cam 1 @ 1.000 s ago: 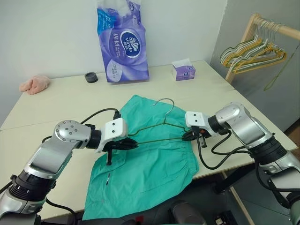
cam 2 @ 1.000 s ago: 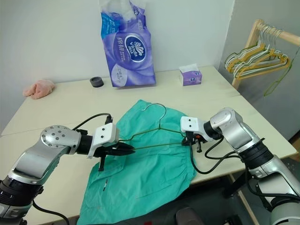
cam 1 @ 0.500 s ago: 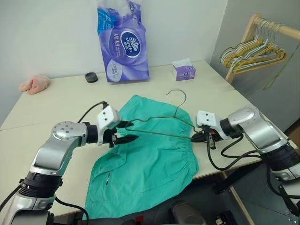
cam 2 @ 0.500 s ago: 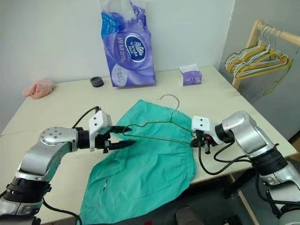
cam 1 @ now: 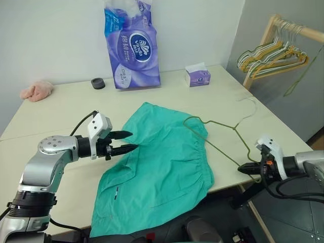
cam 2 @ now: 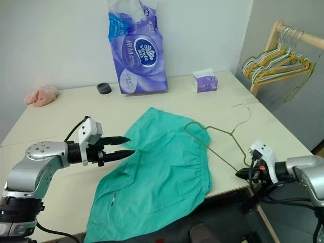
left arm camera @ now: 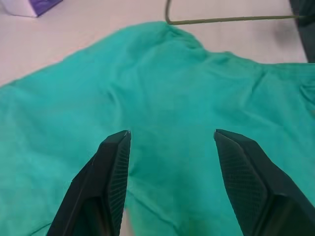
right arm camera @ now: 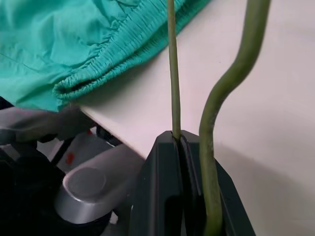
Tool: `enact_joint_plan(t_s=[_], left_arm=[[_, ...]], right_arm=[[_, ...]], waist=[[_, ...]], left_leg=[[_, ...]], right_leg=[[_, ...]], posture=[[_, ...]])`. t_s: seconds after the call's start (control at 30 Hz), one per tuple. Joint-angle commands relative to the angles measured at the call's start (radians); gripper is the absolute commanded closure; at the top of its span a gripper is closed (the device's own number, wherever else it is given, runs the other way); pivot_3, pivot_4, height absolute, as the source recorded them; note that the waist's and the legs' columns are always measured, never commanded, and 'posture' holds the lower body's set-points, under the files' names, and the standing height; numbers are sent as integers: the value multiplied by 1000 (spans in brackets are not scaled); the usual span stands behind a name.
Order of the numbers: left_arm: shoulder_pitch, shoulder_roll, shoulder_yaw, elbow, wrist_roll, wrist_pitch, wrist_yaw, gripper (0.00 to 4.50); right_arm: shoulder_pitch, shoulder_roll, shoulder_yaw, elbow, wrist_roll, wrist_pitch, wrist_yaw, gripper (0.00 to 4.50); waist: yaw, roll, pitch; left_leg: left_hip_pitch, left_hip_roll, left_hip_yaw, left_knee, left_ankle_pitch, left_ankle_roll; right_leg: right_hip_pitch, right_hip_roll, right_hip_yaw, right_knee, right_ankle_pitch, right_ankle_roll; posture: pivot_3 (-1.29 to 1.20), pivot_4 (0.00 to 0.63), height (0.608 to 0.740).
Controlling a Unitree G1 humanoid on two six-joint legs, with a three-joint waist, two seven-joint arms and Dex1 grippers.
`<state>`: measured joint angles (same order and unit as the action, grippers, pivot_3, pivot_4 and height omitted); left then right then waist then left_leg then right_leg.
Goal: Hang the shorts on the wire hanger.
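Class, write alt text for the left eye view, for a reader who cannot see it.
Teal shorts lie flat on a pale table. The left hand hovers open over them, while the shut right hand holds a green wire hanger at the table's edge.

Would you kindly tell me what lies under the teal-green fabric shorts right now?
The teal-green fabric shorts lie flat on the pale tabletop, with their lower edge hanging over the table's front edge. The olive-green wire hanger is held partly over them, not underneath. Whatever else the cloth covers cannot be seen.
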<state>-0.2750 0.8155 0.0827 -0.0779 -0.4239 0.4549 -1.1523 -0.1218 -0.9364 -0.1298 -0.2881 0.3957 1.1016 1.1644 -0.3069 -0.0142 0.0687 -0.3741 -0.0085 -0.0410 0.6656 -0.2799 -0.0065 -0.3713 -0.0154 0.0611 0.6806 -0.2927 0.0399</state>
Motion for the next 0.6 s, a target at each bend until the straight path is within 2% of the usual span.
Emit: enact_joint_plan(t_s=[0.03,0.13,0.3,0.6], left_arm=[[-14,20,-6,-44,-9,-7,-23,1666],[-20,23,-28,-54,-6,-14,-43,1666],[-11,28,-40,-81,-30,-11,-85,1666],[-51,-30,-57,-71,23,-59,-5,1666]], right_arm=[[127,-37,-118,-57,73,78,-15,4500],[215,-64,-154,-50,103,105,-22,4500],[269,-81,-181,-33,156,147,-33,4500],[192,-6,-135,-2,238,246,-129,4500]], waist=[[4,0,0],[4,-1,1],[-5,-2,2],[-3,-4,4]], left_leg=[[0,0,0,0,0,0],[-1,0,1,0,0,0],[0,1,4,0,0,0],[1,2,6,-1,0,0]], right_leg=[[0,0,0,0,-2,3],[-1,1,0,0,-3,4],[0,2,4,-1,-3,5],[-1,8,6,-1,-3,4]], posture=[[-368,50,740],[-373,52,740],[-378,54,740],[-368,53,740]])
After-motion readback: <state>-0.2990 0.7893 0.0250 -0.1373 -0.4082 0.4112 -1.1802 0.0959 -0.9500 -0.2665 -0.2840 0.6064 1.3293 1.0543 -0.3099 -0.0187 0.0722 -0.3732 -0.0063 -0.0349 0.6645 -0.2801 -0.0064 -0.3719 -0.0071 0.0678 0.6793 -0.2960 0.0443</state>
